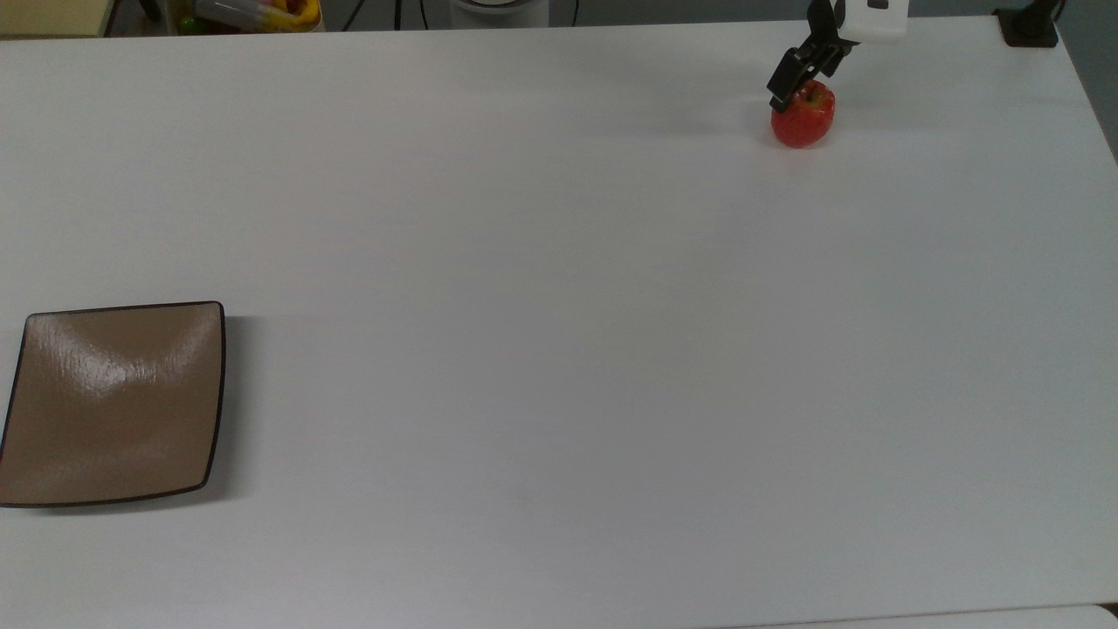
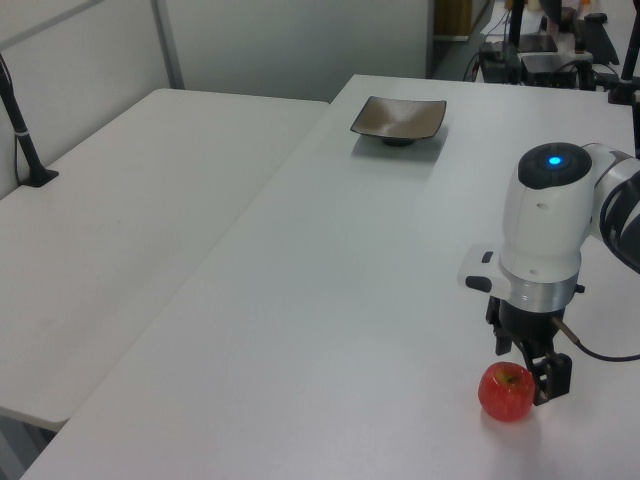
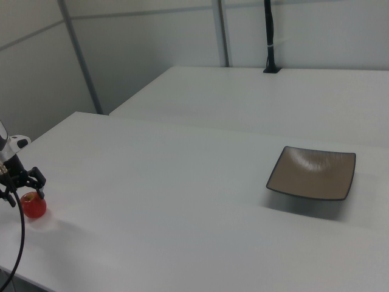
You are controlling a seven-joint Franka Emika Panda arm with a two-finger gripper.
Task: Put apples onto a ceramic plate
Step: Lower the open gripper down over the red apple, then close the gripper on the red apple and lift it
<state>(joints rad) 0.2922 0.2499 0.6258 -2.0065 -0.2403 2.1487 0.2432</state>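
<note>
A small red apple [image 1: 805, 120] rests on the white table near the far right edge in the top view; it is also low in the left view [image 2: 505, 394] and at the right view's left [image 3: 33, 207]. My gripper [image 1: 797, 86] is open and low over the apple, its black fingers straddling the apple's top [image 2: 528, 368] [image 3: 25, 194]. The square glossy tan-brown plate [image 1: 113, 411] lies empty at the top view's left edge, far from the apple, and sits far back in the left view [image 2: 398, 117] and at the right view's right [image 3: 311, 173].
The white table [image 1: 559, 306] stretches bare between apple and plate. A black clamp post [image 1: 1031, 26] stands at its top right corner in the top view. A second white table [image 2: 120, 230] adjoins on the left view's left.
</note>
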